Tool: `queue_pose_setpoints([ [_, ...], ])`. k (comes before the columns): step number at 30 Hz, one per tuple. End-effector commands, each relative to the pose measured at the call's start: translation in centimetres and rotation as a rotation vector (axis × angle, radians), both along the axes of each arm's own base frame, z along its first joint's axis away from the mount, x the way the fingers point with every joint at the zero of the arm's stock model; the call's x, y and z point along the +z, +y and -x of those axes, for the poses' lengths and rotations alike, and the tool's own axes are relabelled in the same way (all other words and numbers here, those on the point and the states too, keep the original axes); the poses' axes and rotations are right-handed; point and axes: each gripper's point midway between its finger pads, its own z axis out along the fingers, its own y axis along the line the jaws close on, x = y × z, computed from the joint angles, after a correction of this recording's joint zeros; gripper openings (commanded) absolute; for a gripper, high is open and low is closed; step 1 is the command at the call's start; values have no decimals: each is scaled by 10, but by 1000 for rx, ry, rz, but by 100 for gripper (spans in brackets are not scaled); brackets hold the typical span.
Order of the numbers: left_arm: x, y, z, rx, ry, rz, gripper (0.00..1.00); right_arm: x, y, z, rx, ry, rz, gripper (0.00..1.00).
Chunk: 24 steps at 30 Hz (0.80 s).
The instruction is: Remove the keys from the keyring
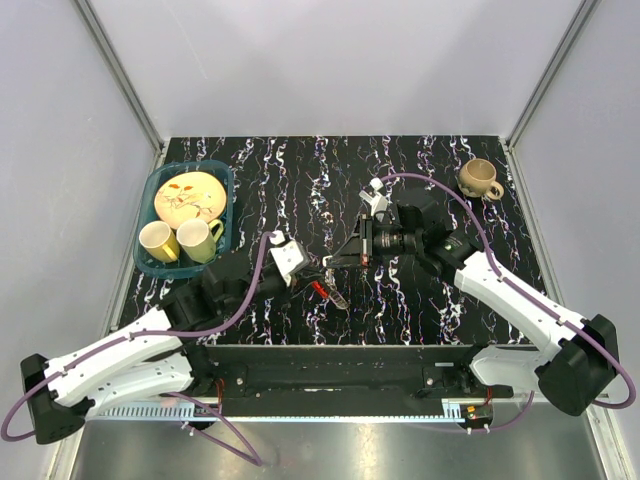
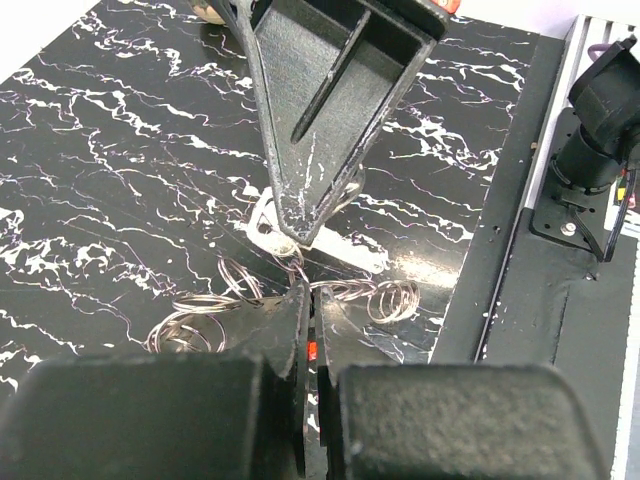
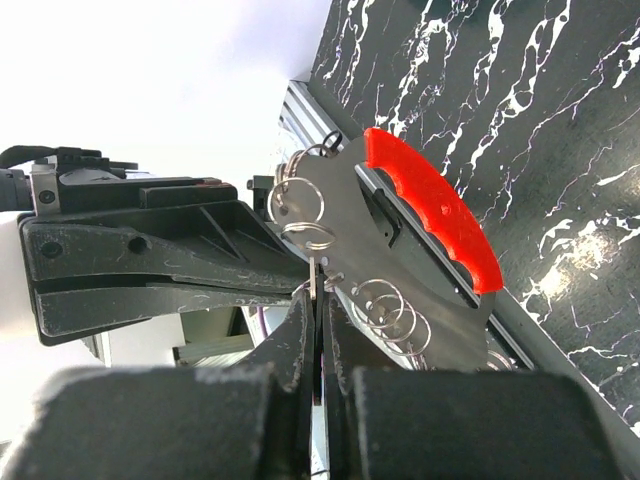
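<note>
The keyring is a flat grey plate [image 3: 400, 270] with a bright red curved piece [image 3: 435, 205] and several thin silvery loops [image 3: 385, 305] hung through its holes. In the top view the red piece [image 1: 320, 291] shows just above the table's front middle. My left gripper [image 2: 308, 292] is shut on the plate, with a sliver of red between its fingers; it also shows in the top view [image 1: 310, 272]. My right gripper [image 3: 318, 300] is shut on a thin flat silvery key [image 3: 316, 272], seen edge-on and hanging from a loop. The right gripper [image 1: 335, 262] meets the left tip to tip.
A blue basket [image 1: 222, 172] holding a yellow plate and two mugs stands at the back left. A brown mug [image 1: 480, 178] sits at the back right. The metal rail [image 2: 520, 230] of the table's front edge lies close to the grippers.
</note>
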Motion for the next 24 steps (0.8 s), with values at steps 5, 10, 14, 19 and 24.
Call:
queue_pose_setpoints([
  [5, 26, -4, 38, -173, -8, 107, 0, 9, -11, -44, -158, -89, -25, 0],
  [10, 30, -2, 42, -183, -8, 119, 0, 6, -11, -45, -163, -82, -19, 0],
  [14, 33, -1, 44, -186, -14, 133, 0, 3, -12, -45, -168, -76, -14, 0],
  [19, 39, 2, 46, -186, -22, 151, 0, -4, -13, -45, -175, -59, 2, 0],
  [24, 42, 4, 47, -181, -25, 164, 0, -9, -13, -44, -177, -44, 8, 0],
])
